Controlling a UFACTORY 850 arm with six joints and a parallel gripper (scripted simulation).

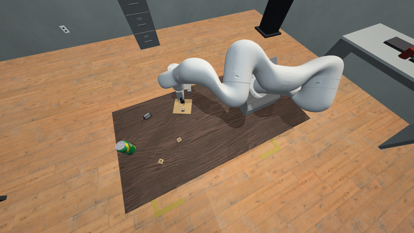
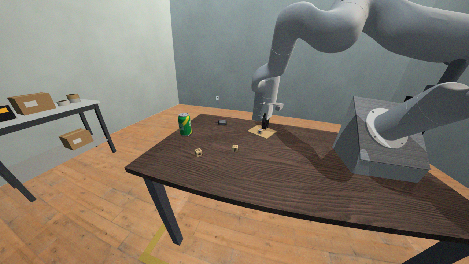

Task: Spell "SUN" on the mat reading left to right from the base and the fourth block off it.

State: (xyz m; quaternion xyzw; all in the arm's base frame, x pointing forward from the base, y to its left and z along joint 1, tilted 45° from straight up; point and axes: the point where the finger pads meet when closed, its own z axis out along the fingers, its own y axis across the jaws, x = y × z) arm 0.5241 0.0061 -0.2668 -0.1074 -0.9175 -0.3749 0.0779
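Observation:
A tan mat (image 1: 182, 106) lies at the table's far side; it also shows in the exterior view (image 2: 261, 131). A block with S on top (image 1: 182, 109) (image 2: 259, 131) sits on the mat. My gripper (image 1: 182, 100) (image 2: 264, 124) points down over the mat's back part, just behind the S block. It is shut on a small block that the dark fingers mostly hide, so I cannot read its letter. A U block (image 1: 179, 139) (image 2: 235, 147) stands on the bare table off the mat. A G block (image 1: 161, 160) (image 2: 198, 151) stands further out.
A green can (image 1: 125, 147) (image 2: 184, 124) stands near the table's edge. A small dark grey object (image 1: 147, 116) lies left of the mat. The arm's grey base block (image 2: 381, 141) takes up the table's other end.

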